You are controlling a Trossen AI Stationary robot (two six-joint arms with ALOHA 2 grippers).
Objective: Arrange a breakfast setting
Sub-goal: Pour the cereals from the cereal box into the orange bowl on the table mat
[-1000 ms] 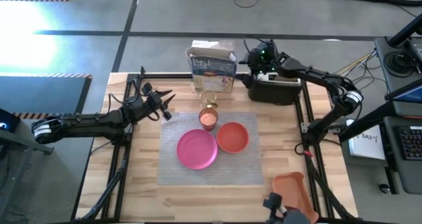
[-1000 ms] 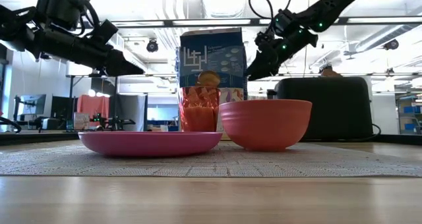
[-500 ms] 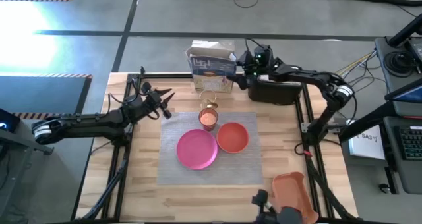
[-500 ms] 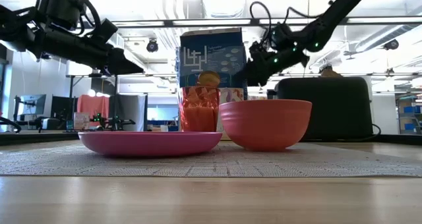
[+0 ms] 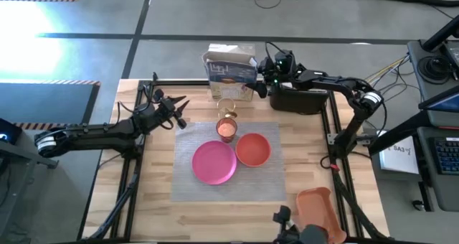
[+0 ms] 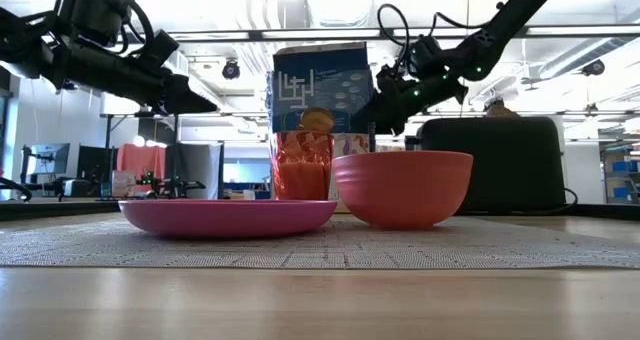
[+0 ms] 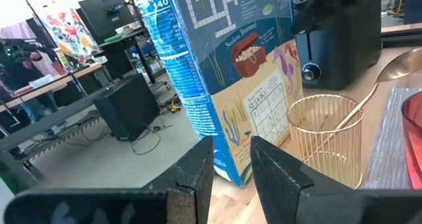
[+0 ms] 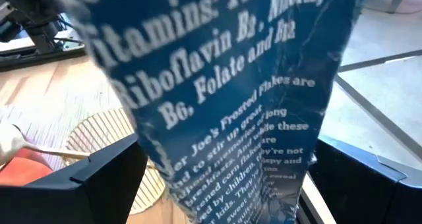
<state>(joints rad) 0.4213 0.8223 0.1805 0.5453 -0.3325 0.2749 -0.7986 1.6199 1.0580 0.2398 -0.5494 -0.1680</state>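
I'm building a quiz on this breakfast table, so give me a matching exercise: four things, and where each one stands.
Things:
1. pink plate
2. orange bowl
3. cereal box
4. orange tray

Places:
A. near right corner of the table, off the placemat
B. far edge, beside the toaster
C. on the placemat, left of the bowl
D. on the placemat, right of the plate

Pairs: 1-C, 2-D, 3-B, 4-A

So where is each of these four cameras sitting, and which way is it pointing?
High view: overhead, looking down at a slant on the table, both arms reaching in from the sides.
Low view: at tabletop level, facing plate and bowl; arms overhead.
Left wrist view: on the left arm, facing the cereal box and glass; left gripper in front.
Right wrist view: on the right arm, close against the same box; right gripper wide open around it.
Shared: all four show the cereal box.
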